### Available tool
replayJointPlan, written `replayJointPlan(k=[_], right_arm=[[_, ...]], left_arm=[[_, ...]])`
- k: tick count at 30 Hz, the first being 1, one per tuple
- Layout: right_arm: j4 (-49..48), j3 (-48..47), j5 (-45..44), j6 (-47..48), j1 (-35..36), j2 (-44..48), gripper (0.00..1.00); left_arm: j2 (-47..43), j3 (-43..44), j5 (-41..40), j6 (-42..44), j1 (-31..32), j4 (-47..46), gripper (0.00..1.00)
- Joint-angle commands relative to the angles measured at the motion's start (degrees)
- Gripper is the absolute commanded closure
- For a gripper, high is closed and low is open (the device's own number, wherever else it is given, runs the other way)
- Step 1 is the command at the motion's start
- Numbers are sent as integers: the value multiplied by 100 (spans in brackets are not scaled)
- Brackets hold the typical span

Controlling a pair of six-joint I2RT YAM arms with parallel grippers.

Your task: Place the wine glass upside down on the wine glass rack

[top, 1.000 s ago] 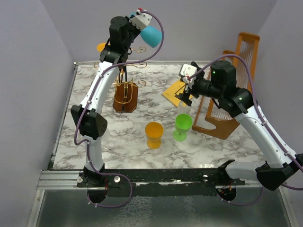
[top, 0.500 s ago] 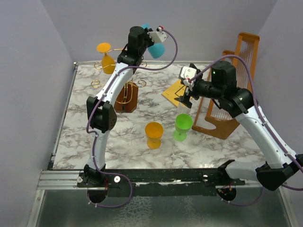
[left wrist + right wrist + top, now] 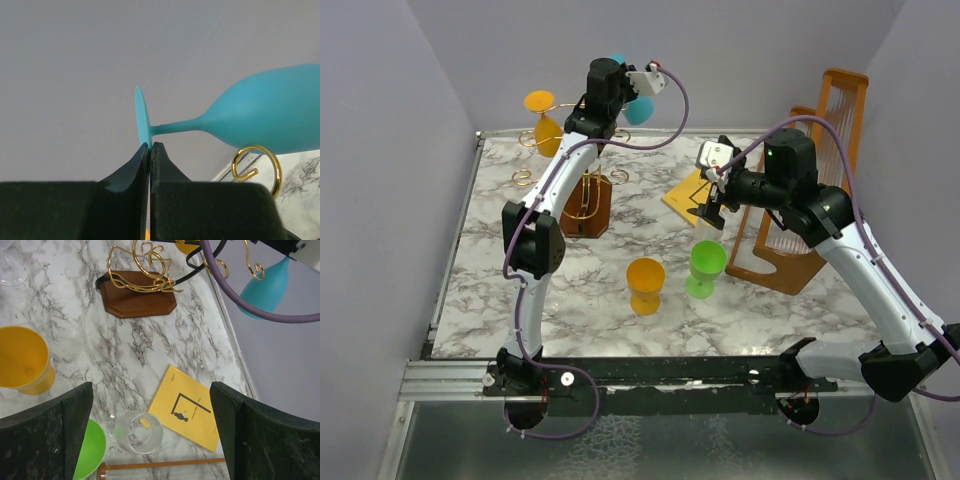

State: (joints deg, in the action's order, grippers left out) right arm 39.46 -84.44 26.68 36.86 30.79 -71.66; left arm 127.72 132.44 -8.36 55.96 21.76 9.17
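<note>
My left gripper (image 3: 622, 78) is raised high at the back, above the wine glass rack (image 3: 584, 185), a gold wire stand on a dark wooden block. It is shut (image 3: 150, 145) on the foot rim of a blue wine glass (image 3: 270, 115), which is tilted with its bowl (image 3: 638, 108) lower than its foot. A gold spiral arm end (image 3: 256, 165) lies just under the bowl. An orange wine glass (image 3: 542, 116) hangs upside down on the rack's left side. My right gripper (image 3: 712, 208) is open (image 3: 151, 390) above a clear glass (image 3: 137, 432).
A green cup (image 3: 706, 267) and an orange cup (image 3: 646, 284) stand mid-table. A yellow booklet (image 3: 686, 196) lies behind them. Tall orange-brown wooden frames (image 3: 812, 190) stand at the right. Another clear glass (image 3: 12, 266) shows at the right wrist view's top left.
My left arm has swung down and right with the blue glass, uncovering the orange glass on the rack. The blue bowl has dropped lower. The right arm has barely moved.
</note>
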Motion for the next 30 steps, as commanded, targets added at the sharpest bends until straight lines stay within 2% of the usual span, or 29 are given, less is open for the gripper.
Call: replayJointPlan(k=[1, 11, 19, 30], right_arm=[[-19, -9, 145, 67, 15, -14, 0], [-25, 15, 152, 66, 15, -45, 0], [-44, 6, 140, 67, 13, -76, 0], [-70, 62, 109, 58, 14, -23, 0]], left_arm=[[-287, -174, -292, 218, -84, 189, 100], [-487, -320, -154, 283, -79, 556, 100], [-949, -846, 29, 326, 50, 766, 100], [-971, -946, 194, 532, 238, 871, 100]])
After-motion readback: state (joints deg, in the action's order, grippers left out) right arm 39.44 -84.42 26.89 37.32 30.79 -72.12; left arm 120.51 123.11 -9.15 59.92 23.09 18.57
